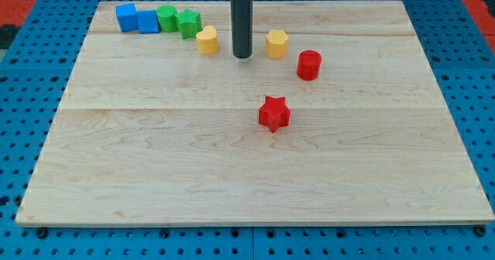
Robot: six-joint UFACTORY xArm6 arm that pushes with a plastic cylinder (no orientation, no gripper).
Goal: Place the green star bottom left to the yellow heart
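Observation:
The green star sits near the view's top left, touching the upper left of the yellow heart. A green round block is just left of the star. My tip rests on the board between the yellow heart and a yellow hexagon, right of the heart and apart from both. The tip touches no block.
Two blue blocks stand left of the green round block. A red cylinder is right of the yellow hexagon. A red star lies near the middle. The wooden board sits on a blue pegboard.

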